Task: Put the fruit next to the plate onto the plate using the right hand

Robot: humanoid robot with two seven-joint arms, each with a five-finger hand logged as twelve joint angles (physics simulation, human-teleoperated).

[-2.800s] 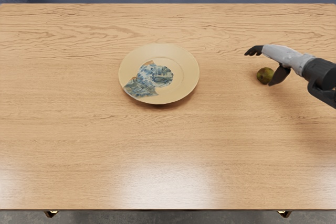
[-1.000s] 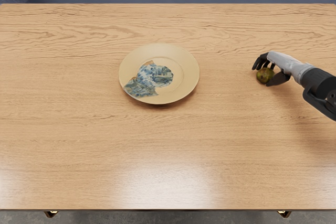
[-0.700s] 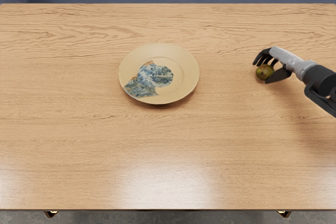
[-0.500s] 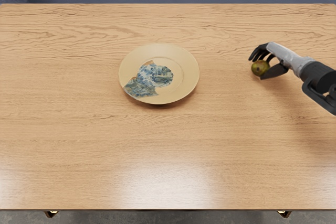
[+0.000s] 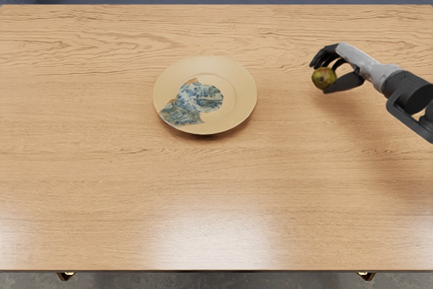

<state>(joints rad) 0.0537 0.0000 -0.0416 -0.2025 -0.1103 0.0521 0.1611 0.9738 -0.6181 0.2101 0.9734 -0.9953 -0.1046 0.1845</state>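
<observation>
The fruit (image 5: 323,77), small, round and yellow-green with a reddish blush, sat in the grasp of the right hand (image 5: 340,65) toward the right side of the table (image 5: 101,167), well apart from the plate (image 5: 240,79). Starting from the left, a broad stretch of pale wood-grain tabletop lay bare, with a soft glare near the front edge. A little left of the middle stood the round tan plate, a ragged blue-and-white patterned patch (image 5: 193,103) covering its centre and reaching toward its lower left rim. To the right of the plate came an open strip of wood, and then the fruit. It lay at the left, forward end of the hand, with the dark fingers (image 5: 323,53) curled over its top and far side and the dark thumb (image 5: 344,83) pressed in from below and to the right, so the hand was clamped on it. Whether the fruit rested on the wood or hung just above it could not be told. Behind the hand, the pale grey wrist gave way to a dark forearm (image 5: 409,96) that ran down and off the right edge.
</observation>
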